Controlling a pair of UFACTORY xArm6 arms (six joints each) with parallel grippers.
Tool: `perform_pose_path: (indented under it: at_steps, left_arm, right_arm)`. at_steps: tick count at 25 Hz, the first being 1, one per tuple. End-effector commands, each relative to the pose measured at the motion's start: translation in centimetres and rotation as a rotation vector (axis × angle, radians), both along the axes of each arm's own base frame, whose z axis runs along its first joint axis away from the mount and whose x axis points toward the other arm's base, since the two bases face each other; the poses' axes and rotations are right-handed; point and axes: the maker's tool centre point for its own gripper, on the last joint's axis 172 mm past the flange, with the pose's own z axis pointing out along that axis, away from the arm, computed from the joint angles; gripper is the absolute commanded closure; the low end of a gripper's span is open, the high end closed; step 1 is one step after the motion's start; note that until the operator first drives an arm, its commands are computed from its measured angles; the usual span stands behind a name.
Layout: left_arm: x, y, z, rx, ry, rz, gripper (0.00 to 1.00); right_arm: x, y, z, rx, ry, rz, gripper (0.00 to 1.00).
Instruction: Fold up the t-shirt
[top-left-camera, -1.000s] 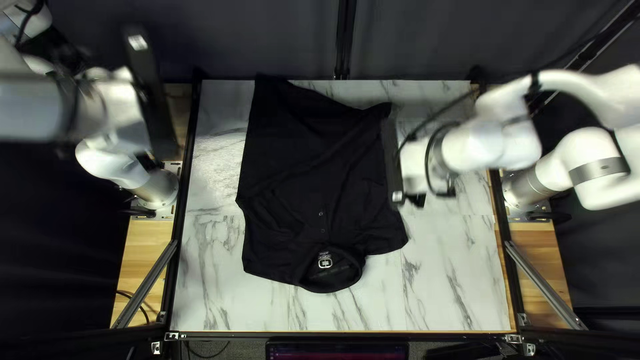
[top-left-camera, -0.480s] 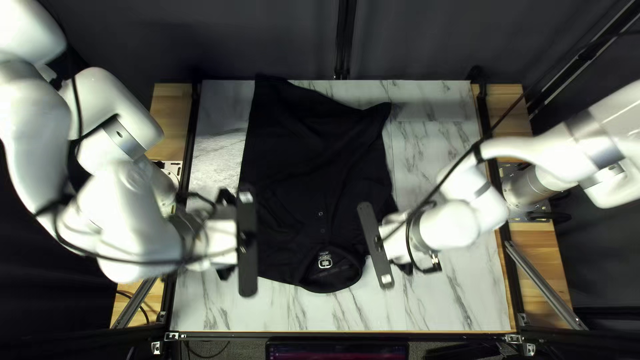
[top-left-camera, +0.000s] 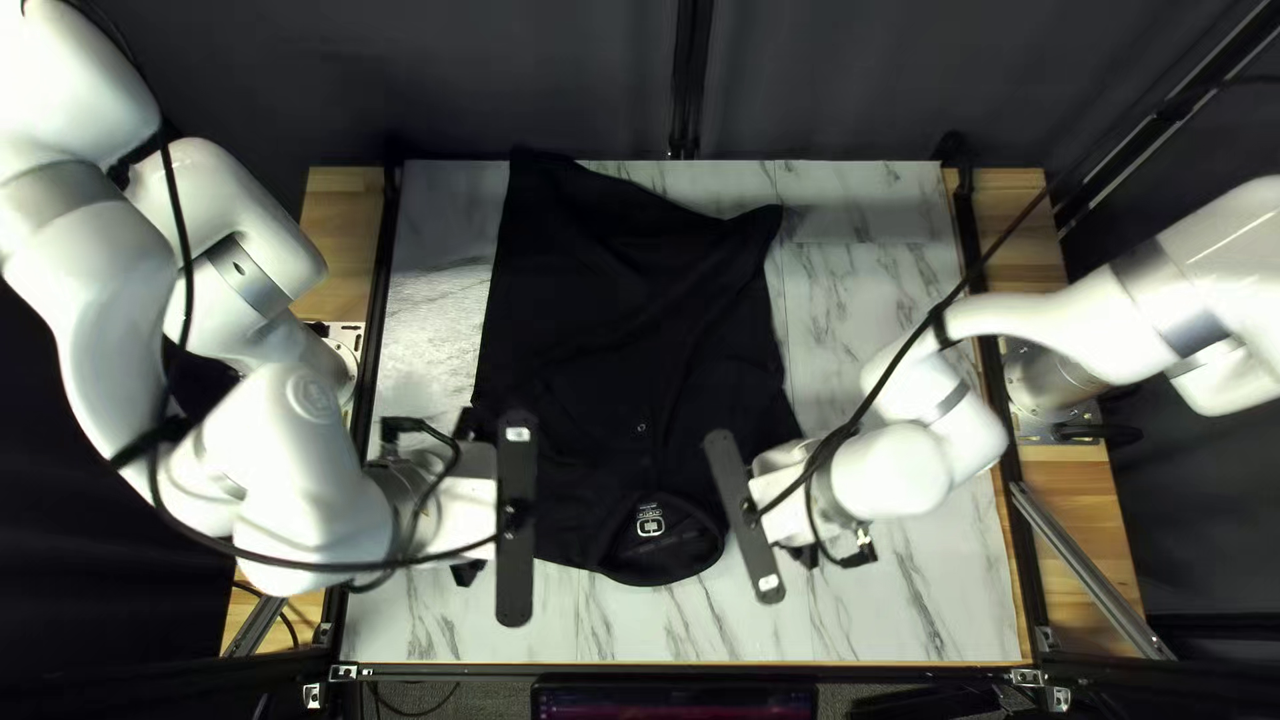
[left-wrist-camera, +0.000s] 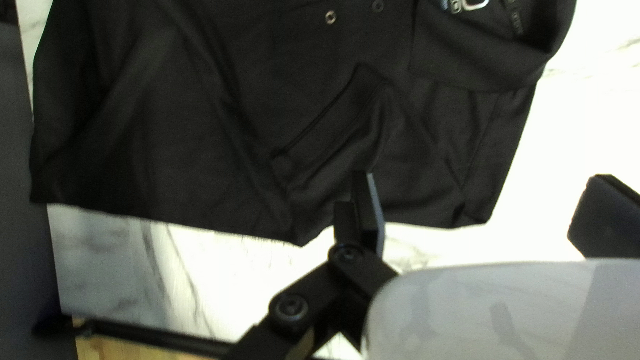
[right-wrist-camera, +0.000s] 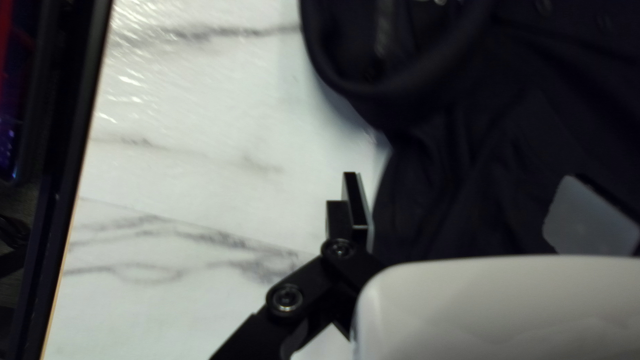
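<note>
Main fold still ahead of you, by look of it; this seems grip set-up at shoulder end. Counter smooth, grey-veined, marble-look. Black polo shirt spread mid-counter, neck toward near edge; soft matte knit, shallow creases, slanted far end. Your left hand, right hand: both wide, holding nothing. Next likely: lower, pinch shoulder edges. Collar thick, rounded; button small, round.

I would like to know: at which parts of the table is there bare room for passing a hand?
In the top left view, bare table shows right of the shirt, beyond my right arm, and in the near right corner. It is crowded around the collar: my left gripper and right gripper flank it.
</note>
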Motion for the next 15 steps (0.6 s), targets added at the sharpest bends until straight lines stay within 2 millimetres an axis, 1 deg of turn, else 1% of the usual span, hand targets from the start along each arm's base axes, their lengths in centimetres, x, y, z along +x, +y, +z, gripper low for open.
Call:
perform_pose_path:
  at_steps: [1,6,7,10,12,13,15]
  left_arm:
    - [0.2,0.4,-0.9,0.015,-0.006,-0.044,0.0]
    - [0.2,0.4,-0.9,0.015,-0.006,-0.044,0.0]
    - [0.2,0.1,-1.1,0.008,-0.002,-0.041,0.0]
    - [2.0,-1.9,-2.3,-0.005,0.017,-0.07,0.0]
    - [2.6,-2.7,-2.9,0.001,0.025,-0.081,0.0]
    - [2.9,-3.3,-3.6,0.01,0.031,-0.088,0.0]
    - [3.0,-3.6,-4.3,0.02,0.036,-0.094,0.0]
  right_arm:
    - [0.7,1.2,-0.9,-0.022,-0.015,0.072,0.0]
    - [0.7,1.2,-0.9,-0.022,-0.015,0.072,0.0]
    - [0.5,1.2,-1.1,-0.025,-0.014,0.077,0.0]
    - [0.8,1.5,-2.4,-0.028,-0.014,0.098,0.0]
    - [0.7,1.3,-3.1,-0.032,-0.019,0.102,0.0]
    - [0.6,1.0,-3.7,-0.038,-0.023,0.103,0.0]
    - [0.6,0.7,-4.3,-0.046,-0.036,0.108,0.0]
